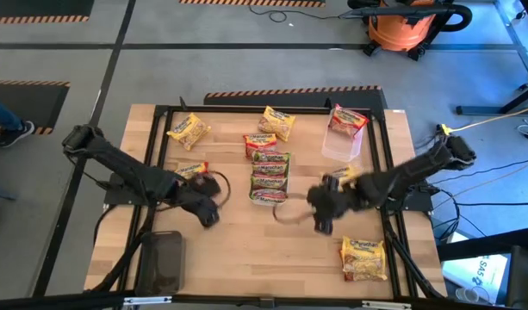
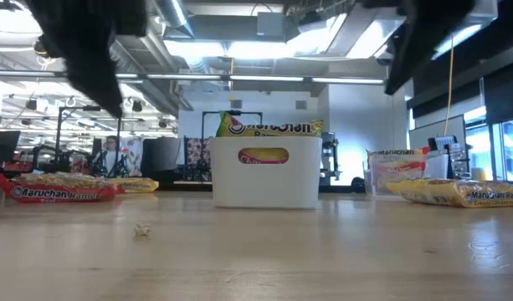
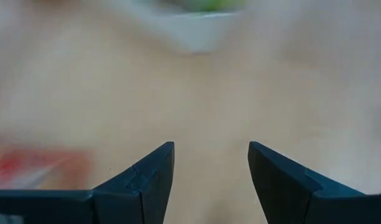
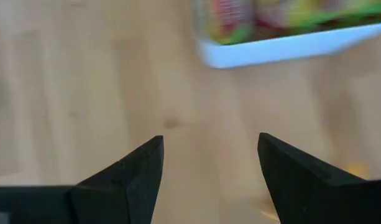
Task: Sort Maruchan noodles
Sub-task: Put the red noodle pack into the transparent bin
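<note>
Maruchan noodles packets lie scattered on the wooden table [image 1: 238, 250]: yellow ones [image 1: 188, 130] [image 1: 278, 122] at the far side, a red one [image 1: 260, 144], and a yellow one [image 1: 364, 258] at the near right. Several more lie stacked in a white tray [image 1: 270, 172] mid-table. A red packet [image 1: 346, 120] rests on a clear tray [image 1: 341, 146]. My left gripper [image 1: 208, 211] [image 3: 211, 168] hovers open left of the white tray, near a red packet [image 1: 192, 170]. My right gripper [image 1: 319, 215] [image 4: 210, 168] hovers open over bare wood to the tray's right.
A dark tray [image 1: 163, 261] sits at the near left corner. A black frame [image 1: 160, 116] runs around the work area. Another yellow packet [image 1: 345, 176] lies under my right arm. Bare wood stretches along the near middle of the table.
</note>
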Controlling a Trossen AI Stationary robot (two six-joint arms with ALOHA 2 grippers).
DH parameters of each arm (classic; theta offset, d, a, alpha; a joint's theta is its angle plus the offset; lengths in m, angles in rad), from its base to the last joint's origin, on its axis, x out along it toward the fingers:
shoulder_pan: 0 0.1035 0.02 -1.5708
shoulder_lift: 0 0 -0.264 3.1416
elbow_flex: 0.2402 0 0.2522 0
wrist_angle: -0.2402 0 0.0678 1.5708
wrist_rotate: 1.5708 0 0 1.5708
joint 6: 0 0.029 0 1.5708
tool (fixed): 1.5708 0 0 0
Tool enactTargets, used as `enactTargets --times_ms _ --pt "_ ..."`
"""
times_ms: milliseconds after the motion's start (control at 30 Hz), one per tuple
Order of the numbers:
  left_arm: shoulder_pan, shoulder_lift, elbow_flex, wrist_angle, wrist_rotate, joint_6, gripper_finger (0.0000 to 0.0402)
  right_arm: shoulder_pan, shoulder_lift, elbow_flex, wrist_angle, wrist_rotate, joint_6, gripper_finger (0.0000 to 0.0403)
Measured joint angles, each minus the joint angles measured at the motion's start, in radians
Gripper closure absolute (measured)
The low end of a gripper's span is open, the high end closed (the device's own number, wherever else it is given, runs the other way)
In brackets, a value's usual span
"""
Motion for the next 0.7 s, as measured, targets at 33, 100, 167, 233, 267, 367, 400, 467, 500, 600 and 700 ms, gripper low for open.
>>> enactTargets --times_ms 33,100,167,233,267,367,400,467,500,600,700 --pt "0.014 -0.016 0.006 -0.094 -0.034 -0.075 0.0202 0.039 0.0 -0.034 0.061 0.016 0.018 0.0166" --pt "0.058 -0.033 0.0 -0.281 -0.04 -0.229 0.0202 0.11 0.0 -0.1 0.178 0.073 0.063 0.0166" --pt "0.117 -0.031 -0.019 -0.427 -0.014 -0.328 0.0202 0.167 0.0 -0.171 0.307 0.128 0.109 0.0166" --pt "0.181 -0.03 -0.038 -0.501 0.016 -0.349 0.0202 0.212 0.0 -0.239 0.424 0.175 0.148 0.0166" --pt "0.213 -0.029 -0.051 -0.507 0.03 -0.348 0.0202 0.229 0.0 -0.268 0.478 0.193 0.169 0.0166" --pt "0.304 -0.028 -0.084 -0.462 0.061 -0.29 0.0202 0.269 0.0 -0.34 0.594 0.232 0.235 0.0166" --pt "0.335 -0.028 -0.098 -0.45 0.071 -0.267 0.0202 0.278 0.0 -0.355 0.613 0.241 0.254 0.0166" --pt "0.396 -0.027 -0.131 -0.413 0.104 -0.212 0.0202 0.295 0.0 -0.38 0.647 0.265 0.291 0.0166" --pt "0.423 -0.027 -0.147 -0.39 0.119 -0.181 0.0202 0.302 0.0 -0.388 0.659 0.275 0.306 0.0166" --pt "0.483 -0.027 -0.189 -0.318 0.143 -0.104 0.0202 0.321 0.0 -0.396 0.666 0.307 0.323 0.0166" --pt "0.511 -0.027 -0.221 -0.256 0.176 -0.05 0.0202 0.335 0.0 -0.396 0.672 0.33 0.325 0.0166"
